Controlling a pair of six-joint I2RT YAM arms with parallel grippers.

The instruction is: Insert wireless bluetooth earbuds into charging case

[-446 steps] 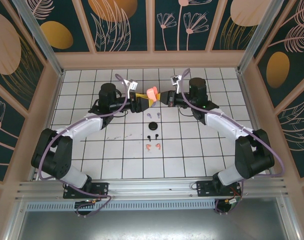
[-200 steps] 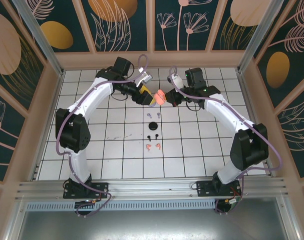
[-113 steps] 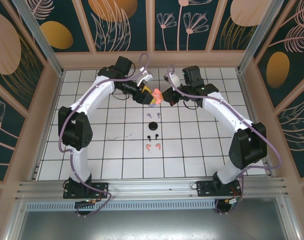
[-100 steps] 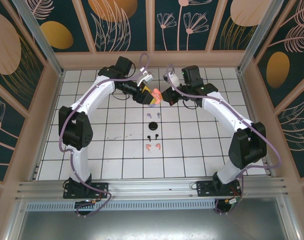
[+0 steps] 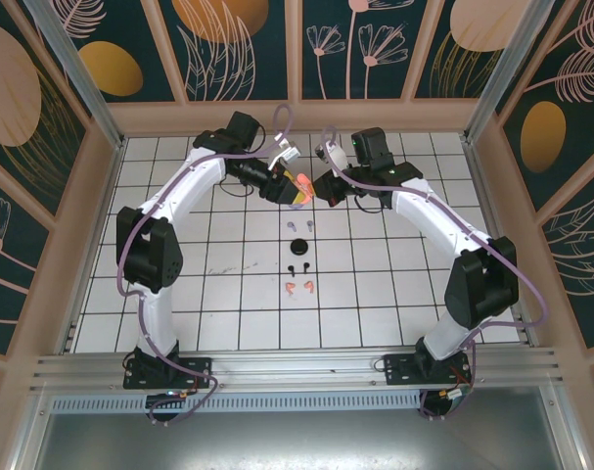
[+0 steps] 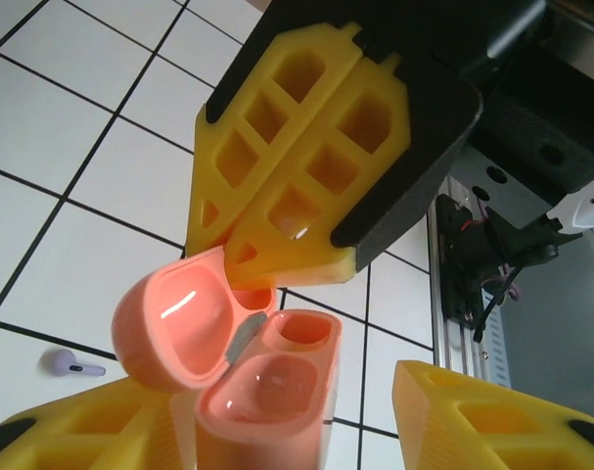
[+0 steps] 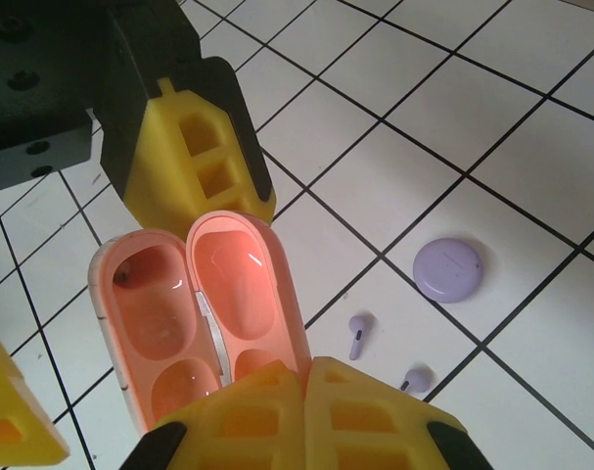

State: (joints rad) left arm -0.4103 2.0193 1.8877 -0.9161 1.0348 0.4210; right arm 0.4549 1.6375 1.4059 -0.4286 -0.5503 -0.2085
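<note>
A salmon-orange charging case [image 5: 299, 188] hangs open above the far middle of the table between both grippers. My right gripper [image 7: 306, 377] is shut on the edge of its lid [image 7: 243, 284]. My left gripper [image 6: 262, 397] stands open around the case body [image 6: 277, 387]. The body rests against one finger [image 6: 71, 436], and a gap separates it from the other finger [image 6: 482, 416]. Both sockets are empty. The salmon earbuds [image 5: 297, 287] lie on the table nearer the arms' bases. Two lavender earbuds [image 7: 358, 336] lie right below the case, with a black pair [image 5: 297, 265] further forward.
A round lavender case [image 7: 448, 269] lies shut next to the lavender earbuds. A black case [image 5: 298, 247] sits between the lavender and black pairs. The white tiled table [image 5: 179, 294] is walled by a wooden frame [image 5: 297, 116].
My left gripper's jaws have narrowed around the case body. Both grippers and the case have barely shifted.
</note>
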